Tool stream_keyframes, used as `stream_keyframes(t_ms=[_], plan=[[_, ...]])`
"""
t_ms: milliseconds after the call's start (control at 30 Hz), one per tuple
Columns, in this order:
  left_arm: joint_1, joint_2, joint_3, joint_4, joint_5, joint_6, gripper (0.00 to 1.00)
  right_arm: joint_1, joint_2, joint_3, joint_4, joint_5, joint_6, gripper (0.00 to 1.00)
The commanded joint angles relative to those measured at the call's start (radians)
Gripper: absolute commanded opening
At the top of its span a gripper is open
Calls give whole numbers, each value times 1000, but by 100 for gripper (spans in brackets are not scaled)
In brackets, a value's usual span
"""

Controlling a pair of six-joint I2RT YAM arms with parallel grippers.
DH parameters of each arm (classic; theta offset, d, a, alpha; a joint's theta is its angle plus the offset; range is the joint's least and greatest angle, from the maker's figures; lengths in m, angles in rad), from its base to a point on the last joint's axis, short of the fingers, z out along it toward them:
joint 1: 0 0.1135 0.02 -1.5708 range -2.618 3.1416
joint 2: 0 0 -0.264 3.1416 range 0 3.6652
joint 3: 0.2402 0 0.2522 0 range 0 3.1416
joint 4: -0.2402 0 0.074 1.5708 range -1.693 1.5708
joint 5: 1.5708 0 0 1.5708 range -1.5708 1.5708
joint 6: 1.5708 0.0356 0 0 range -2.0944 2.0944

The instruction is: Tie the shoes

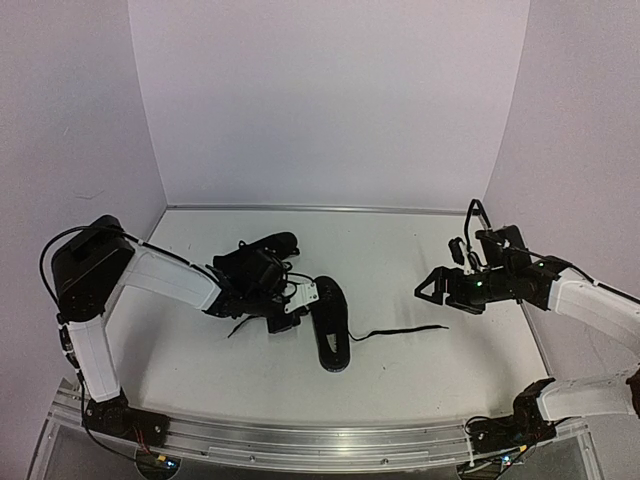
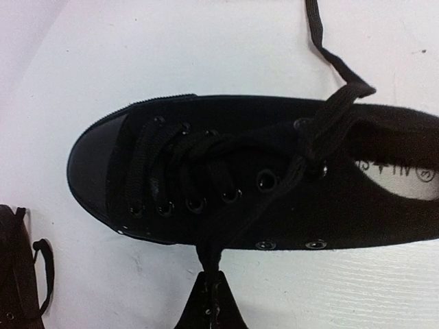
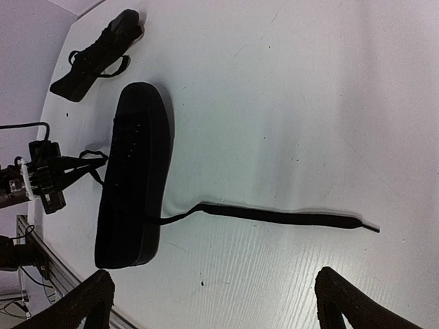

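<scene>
One black shoe (image 1: 331,325) lies in the middle of the table, toe toward the back edge. In the left wrist view this shoe (image 2: 274,171) fills the frame, its laces loose. My left gripper (image 2: 211,284) is shut on a black lace that comes off the shoe's near side. That gripper (image 1: 296,308) sits just left of the shoe. The shoe's other lace (image 1: 400,331) trails right across the table. My right gripper (image 1: 432,287) hangs open above the lace's (image 3: 274,216) far end, nothing between its fingers (image 3: 346,301). The second shoe (image 1: 262,250) lies behind my left arm.
White walls close the table at the back and on both sides. The metal rail (image 1: 300,440) with both arm bases runs along the near edge. In the right wrist view the second shoe (image 3: 96,58) lies at the top left, my left gripper (image 3: 48,179) beside the near shoe (image 3: 134,178).
</scene>
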Motion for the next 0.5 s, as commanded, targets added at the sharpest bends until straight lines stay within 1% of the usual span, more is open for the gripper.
stream_keyframes(t_ms=[0,333,467], plan=[[-17,-119,-25,14,28,-40,0,-4,13,-1,15,22,5,98],[-40,-200,-46,35,79,-87,0,-4,39,2,-5,30,-1,98],[-51,-209,-41,55,114,-112,0,-4,73,9,-30,38,-4,95]])
